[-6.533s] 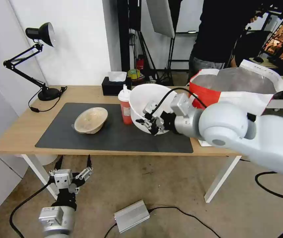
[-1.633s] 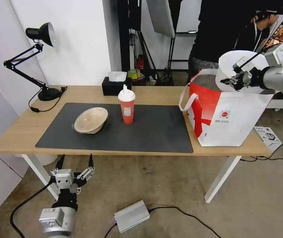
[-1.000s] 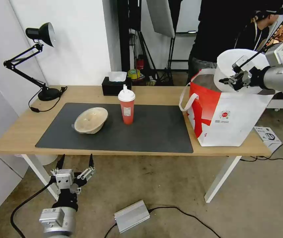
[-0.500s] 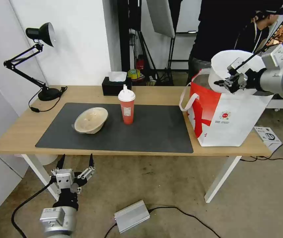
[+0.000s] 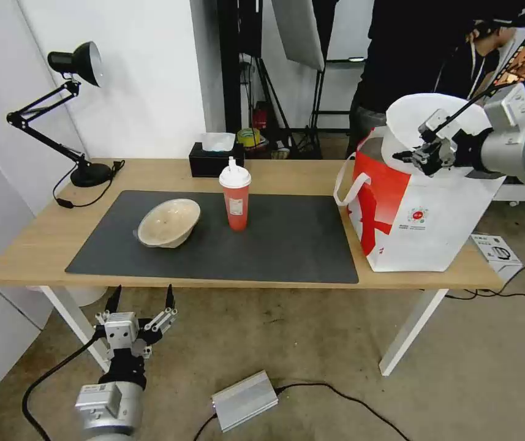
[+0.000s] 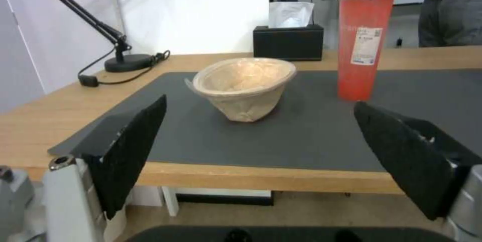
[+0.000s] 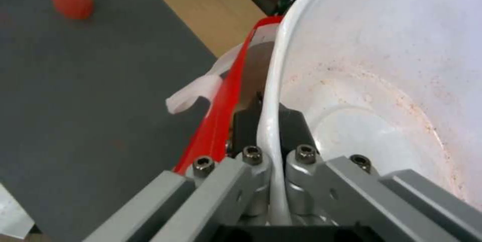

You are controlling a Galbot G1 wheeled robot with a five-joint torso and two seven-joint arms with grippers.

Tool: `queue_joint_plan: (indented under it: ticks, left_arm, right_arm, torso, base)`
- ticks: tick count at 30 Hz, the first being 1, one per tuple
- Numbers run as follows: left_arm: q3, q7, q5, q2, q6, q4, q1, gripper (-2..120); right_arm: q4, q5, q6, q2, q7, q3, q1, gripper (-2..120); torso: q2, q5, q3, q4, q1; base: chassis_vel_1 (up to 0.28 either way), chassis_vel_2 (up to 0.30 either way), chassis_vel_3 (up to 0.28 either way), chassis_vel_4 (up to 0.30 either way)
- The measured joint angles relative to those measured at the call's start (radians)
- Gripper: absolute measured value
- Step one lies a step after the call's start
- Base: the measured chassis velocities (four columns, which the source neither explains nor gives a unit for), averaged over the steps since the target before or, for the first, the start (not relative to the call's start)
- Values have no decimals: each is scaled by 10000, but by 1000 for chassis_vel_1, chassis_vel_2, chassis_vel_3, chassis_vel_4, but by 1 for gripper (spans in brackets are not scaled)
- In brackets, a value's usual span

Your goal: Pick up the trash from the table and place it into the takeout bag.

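I have the right gripper point(image 5: 420, 156) with its jaws pinched on the rim of the white bowl point(image 5: 418, 116), held over the takeout bag point(image 5: 421, 214) at the worktop's three o'clock end. Next, I judge, lower and release. The left gripper point(image 5: 139, 300) hangs parked at seven o'clock, jaws wide.

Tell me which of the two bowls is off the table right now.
The big white bowl: the right hand grips its rim and holds it tilted over the takeout bag. The beige paper bowl sits on the dark mat.
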Motion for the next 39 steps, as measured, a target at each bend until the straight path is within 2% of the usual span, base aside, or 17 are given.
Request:
queue_joint_plan:
  ticks: [21,27,28,32,33,39]
  left_arm:
    - [28,-1,44,40,25,-122,64,100]
    - [70,0,105,-6,26,-120,86,100]
    - [70,0,105,-6,26,-120,86,100]
    - [69,0,111,-4,27,-118,90,100]
    - [69,0,111,-4,27,-118,90,100]
    - [64,0,111,12,26,-116,92,100]
  right_arm:
    - [166,-115,0,-337,-119,901,-1085,1]
    - [120,-120,0,-340,-102,942,-1079,24]
    - [120,-120,0,-340,-102,942,-1079,24]
    - [92,-116,0,-307,-102,959,-1034,45]
    - [92,-116,0,-307,-102,959,-1034,45]
    - [74,-102,1,-274,-87,979,-989,68]
  torso:
    - [0,1,0,0,0]
    - [0,1,0,0,0]
    - [0,1,0,0,0]
    - [0,1,0,0,0]
    - [0,1,0,0,0]
    - [0,1,0,0,0]
  base:
    - [0,0,0,0]
    - [0,0,0,0]
    - [0,0,0,0]
    - [0,0,0,0]
    - [0,0,0,0]
    - [0,0,0,0]
